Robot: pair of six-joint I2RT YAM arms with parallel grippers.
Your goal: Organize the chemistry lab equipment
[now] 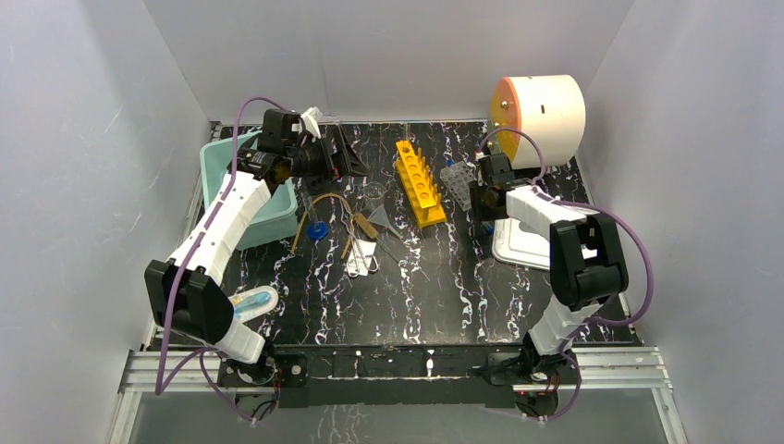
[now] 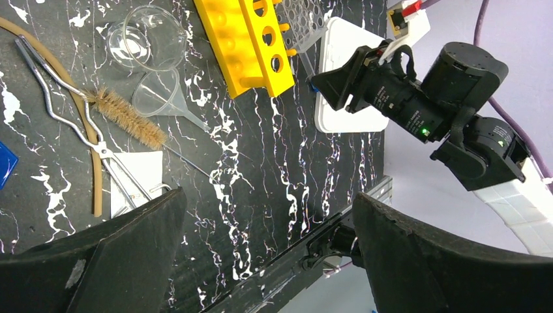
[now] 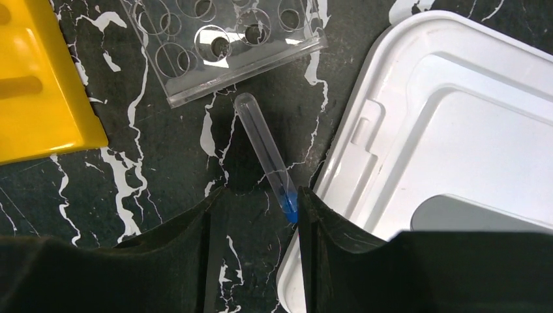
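On the black marbled table [image 1: 444,287], right of the yellow rack [image 1: 420,182], the right claw [image 3: 259,195], part-open, straddles a test tube [image 3: 261,140]; the left claw [image 2: 267,195] gapes wide, empty.

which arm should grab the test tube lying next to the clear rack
Right. Its pincer is open and straddles the blue end of the test tube, just short of the clear plastic tube rack. The left pincer, also open, hangs farther off, beyond the yellow rack.
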